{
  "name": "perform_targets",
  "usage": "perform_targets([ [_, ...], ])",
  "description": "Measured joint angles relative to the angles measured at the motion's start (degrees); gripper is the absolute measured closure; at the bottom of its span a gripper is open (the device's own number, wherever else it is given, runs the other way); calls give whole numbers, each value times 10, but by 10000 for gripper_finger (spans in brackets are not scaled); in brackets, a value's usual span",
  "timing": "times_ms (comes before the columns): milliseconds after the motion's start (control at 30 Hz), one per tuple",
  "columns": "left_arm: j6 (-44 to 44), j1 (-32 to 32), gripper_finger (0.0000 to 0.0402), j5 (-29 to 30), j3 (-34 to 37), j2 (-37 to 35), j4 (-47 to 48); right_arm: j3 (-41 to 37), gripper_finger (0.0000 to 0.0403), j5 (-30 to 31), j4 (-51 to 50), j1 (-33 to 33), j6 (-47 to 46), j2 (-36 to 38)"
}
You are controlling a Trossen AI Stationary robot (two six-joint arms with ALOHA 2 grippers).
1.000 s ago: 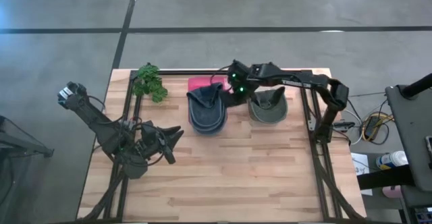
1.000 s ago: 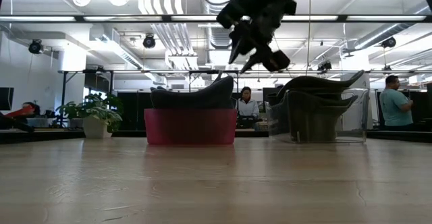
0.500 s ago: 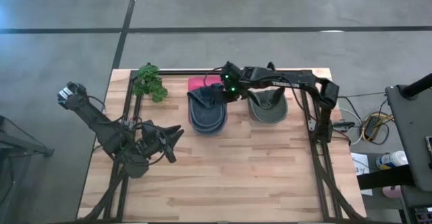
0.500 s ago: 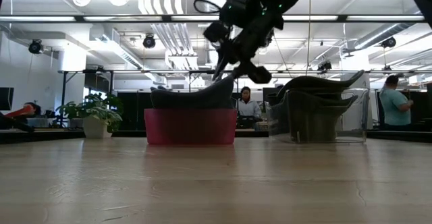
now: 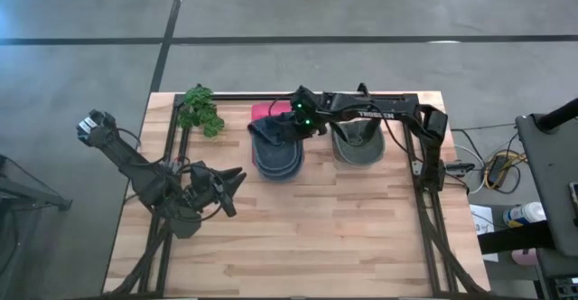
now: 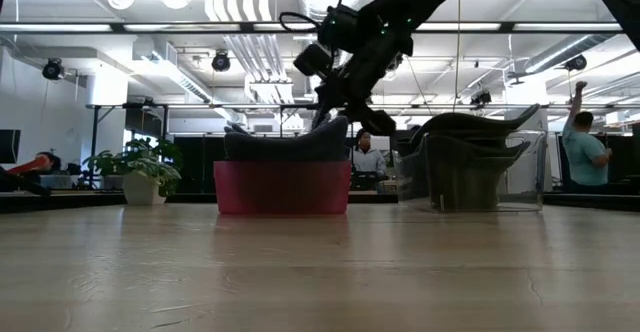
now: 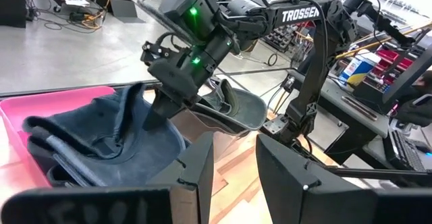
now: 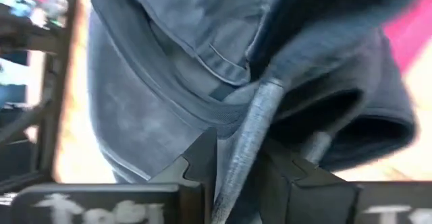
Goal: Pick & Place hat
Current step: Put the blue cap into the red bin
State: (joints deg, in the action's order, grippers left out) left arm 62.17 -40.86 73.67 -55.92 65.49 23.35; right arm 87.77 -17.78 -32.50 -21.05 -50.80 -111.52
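A stack of dark blue hats [image 5: 275, 151] lies in a pink bin [image 5: 262, 111] at the table's far middle. Seen level, the bin [image 6: 282, 187] holds the hats [image 6: 285, 140] above its rim. My right gripper [image 5: 292, 130] reaches down onto the far right side of the top hat and is shut on its edge; the left wrist view shows it [image 7: 156, 113] on the hat [image 7: 101, 133]. My left gripper [image 5: 237, 178] waits open at the table's left, its fingers [image 7: 202, 166] apart and holding nothing. My right gripper [image 8: 239, 177] pinches a raised stitched edge [image 8: 251, 126] of the top blue hat between its two fingers. It comes slanting down from the table's right and far side. The hat still lies on the stack in the pink bin.
A clear bin [image 6: 470, 172] with olive-grey hats [image 5: 358, 145] stands just right of the pink bin. A small green plant [image 5: 200, 110] stands at the far left. Bare wood [image 5: 316, 228] stretches across the near half of the table. People show in the room behind.
My right gripper has come down and toward the table's left, from above the gap between the two bins onto the blue hats, tipping further downward. Its fingers, apart a second ago, have closed on the top hat's edge. The hats have stayed in place.
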Motion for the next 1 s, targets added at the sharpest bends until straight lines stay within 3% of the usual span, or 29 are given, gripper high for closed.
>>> perform_targets([
  [300, 11, 0, 296, -1, 0, 0, -2, 0, 323, -3, -21, -2, 3, 0],
  [633, 14, 0, 296, -1, 0, 0, -2, 0, 283, -60, -41, -5, 27, 14],
  [833, 21, 0, 296, -1, 0, 0, -2, 0, 260, -62, -106, -6, 74, 45],
  [933, 21, 0, 296, -1, 0, 0, -2, 0, 257, -23, -100, -6, 82, 67],
  [1000, 20, 0, 296, -1, 0, 0, -2, 0, 260, 38, -75, -6, 84, 80],
])
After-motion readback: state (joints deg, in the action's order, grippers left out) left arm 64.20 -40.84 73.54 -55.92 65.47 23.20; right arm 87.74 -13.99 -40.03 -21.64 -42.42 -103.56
